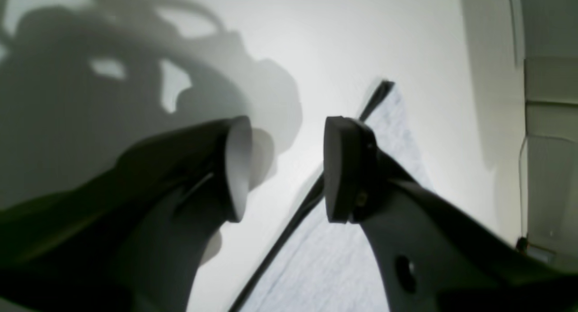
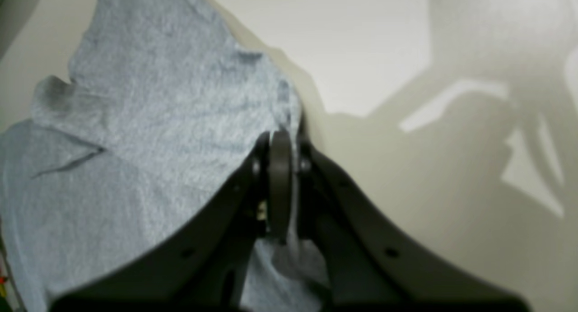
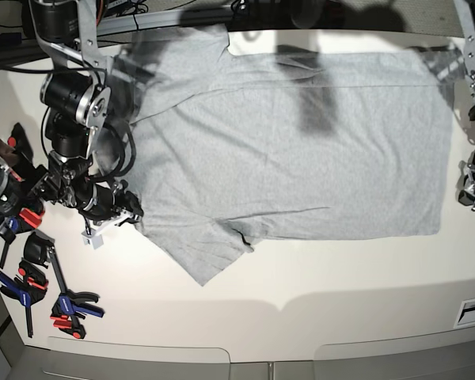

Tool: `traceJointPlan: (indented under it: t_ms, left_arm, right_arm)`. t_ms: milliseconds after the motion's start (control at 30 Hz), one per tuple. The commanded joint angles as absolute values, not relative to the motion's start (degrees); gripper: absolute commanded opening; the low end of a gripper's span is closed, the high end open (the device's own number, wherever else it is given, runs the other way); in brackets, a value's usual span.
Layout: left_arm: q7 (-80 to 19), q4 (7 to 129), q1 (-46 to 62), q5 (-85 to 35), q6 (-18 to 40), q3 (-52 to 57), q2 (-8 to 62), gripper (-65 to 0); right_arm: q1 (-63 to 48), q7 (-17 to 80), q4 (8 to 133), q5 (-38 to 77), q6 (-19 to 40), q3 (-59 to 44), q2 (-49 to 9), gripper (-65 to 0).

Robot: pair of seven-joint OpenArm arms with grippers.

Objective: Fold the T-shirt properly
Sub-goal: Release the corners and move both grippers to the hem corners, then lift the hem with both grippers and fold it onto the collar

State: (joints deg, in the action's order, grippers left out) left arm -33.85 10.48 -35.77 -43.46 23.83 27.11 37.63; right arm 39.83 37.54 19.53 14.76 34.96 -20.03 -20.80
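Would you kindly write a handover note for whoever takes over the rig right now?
Left gripper: open, beside the shirt's edge, holding nothing.
Right gripper: closed on the shirt's edge.
Shirt: spread across the table, sleeve corner pointing toward the base camera.
Done: laid out broadly, with some folds and wrinkles.
Left: most of the folding.

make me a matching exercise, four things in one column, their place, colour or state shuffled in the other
1. left gripper
2. right gripper
3. T-shirt
4. clamps

A. plain grey, spread wide
B. blue, black and red, at the base view's lower left
C. jaws apart, nothing held
D. shut on fabric at an edge

Pairs: 1-C, 2-D, 3-A, 4-B
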Motion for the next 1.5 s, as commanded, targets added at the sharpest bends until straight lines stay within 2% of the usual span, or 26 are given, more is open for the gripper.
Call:
traceJointPlan:
  t_ms: [0,300,600,767,867,1033,1167,1367,1467]
  left_arm:
    - [-33.6,11.2,-37.3,-43.3,24.2,27.3,37.8,-40.2]
    - [-32.4,11.2,-37.3,-41.4,24.2,27.3,31.7,-40.2]
    - [-29.6,11.2,-39.5,-38.9,24.2,27.3,30.0,-41.1]
    - [-30.8,11.2,-41.7,-39.0,24.2,27.3,29.2,-50.1]
    - [-31.6,11.2,-41.9,-39.0,24.3,27.3,29.3,-65.0]
    - [-31.5,11.2,-41.7,-39.1,26.0,27.3,29.4,-65.0]
    - [-35.1,11.3,-41.9,-42.1,33.0,27.3,30.7,-65.0]
    - [-41.1,11.3,-41.7,-49.6,38.9,27.3,34.3,-65.0]
    - [-45.5,11.3,-41.7,-52.1,40.0,27.3,36.2,-65.0]
  right_arm:
    - [41.6,37.3,20.3,14.9,35.1,-20.2,-21.6,-65.0]
    - [41.6,37.3,20.3,14.9,35.1,-20.2,-21.6,-65.0]
    - [41.6,36.8,20.3,15.2,35.1,-20.2,-21.6,-65.0]
    - [41.6,35.8,20.3,15.7,35.1,-20.2,-21.6,-65.0]
    - [41.6,35.4,20.3,15.6,35.1,-20.2,-21.6,-65.0]
    - [41.6,36.2,20.4,17.5,35.2,-20.2,-21.7,-65.0]
    - [41.6,39.7,24.3,27.3,40.0,-20.2,-21.8,-65.0]
    - [40.6,55.6,33.1,36.7,40.0,-20.2,-21.7,-65.0]
    - [37.4,60.6,38.6,42.4,40.0,-20.3,-21.8,-65.0]
